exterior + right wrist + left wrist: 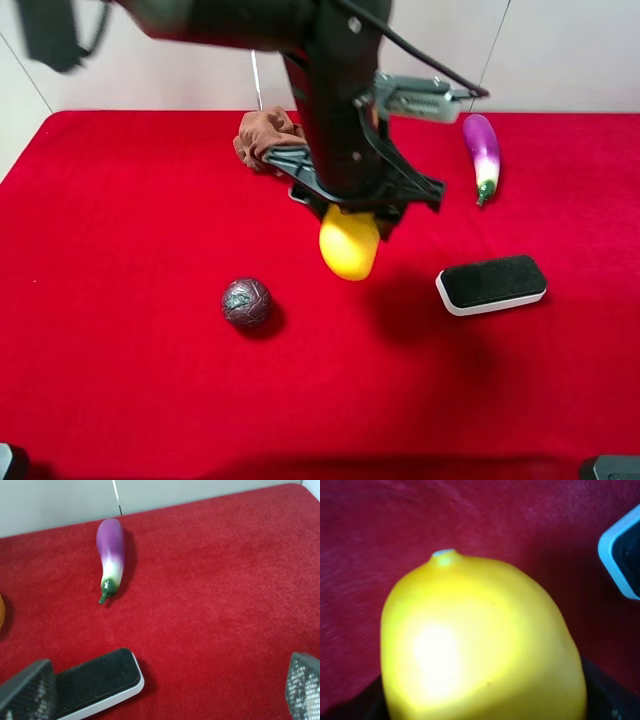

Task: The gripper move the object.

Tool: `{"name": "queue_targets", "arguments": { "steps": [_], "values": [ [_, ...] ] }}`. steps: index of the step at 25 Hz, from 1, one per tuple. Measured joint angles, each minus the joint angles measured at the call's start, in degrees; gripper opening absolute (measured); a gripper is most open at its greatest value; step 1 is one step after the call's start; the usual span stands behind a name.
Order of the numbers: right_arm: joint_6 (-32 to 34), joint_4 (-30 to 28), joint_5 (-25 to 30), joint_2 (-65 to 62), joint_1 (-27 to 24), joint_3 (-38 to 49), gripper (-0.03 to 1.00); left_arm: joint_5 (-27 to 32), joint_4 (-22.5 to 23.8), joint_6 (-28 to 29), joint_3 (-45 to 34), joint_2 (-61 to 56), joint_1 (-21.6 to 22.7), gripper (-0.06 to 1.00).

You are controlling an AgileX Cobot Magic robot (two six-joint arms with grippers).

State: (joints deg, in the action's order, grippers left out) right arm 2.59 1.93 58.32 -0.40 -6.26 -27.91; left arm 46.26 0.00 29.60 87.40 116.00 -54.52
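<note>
Left tool (352,212) pinches the glossy yellow oval object (349,245) at centre frame; it looks slippery, firm, light: grip across its upper end. Right tool (165,690) spread.

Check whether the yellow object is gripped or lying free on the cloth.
Gripped: the left gripper clamps the top of the yellow object, which fills the left wrist view. Lifted or resting on the cloth: lifted.

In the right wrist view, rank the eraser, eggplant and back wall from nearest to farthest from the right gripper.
1. eraser, right beside one finger of the right gripper.
2. eggplant, farther out on the table.
3. wall, beyond the table's far edge.
</note>
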Motion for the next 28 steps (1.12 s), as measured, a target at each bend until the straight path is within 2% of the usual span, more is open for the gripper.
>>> {"name": "queue_targets", "arguments": {
  "steps": [11, 28],
  "values": [
    [0.00, 0.00, 0.00, 0.00, 0.00, 0.00, 0.69, -0.19, 0.00, 0.11, 5.50, 8.54, -3.66, 0.61],
    [0.00, 0.00, 0.00, 0.00, 0.00, 0.00, 0.69, -0.28, -0.72, 0.25, 5.86, 13.80, -4.01, 0.61]
  ]
}}
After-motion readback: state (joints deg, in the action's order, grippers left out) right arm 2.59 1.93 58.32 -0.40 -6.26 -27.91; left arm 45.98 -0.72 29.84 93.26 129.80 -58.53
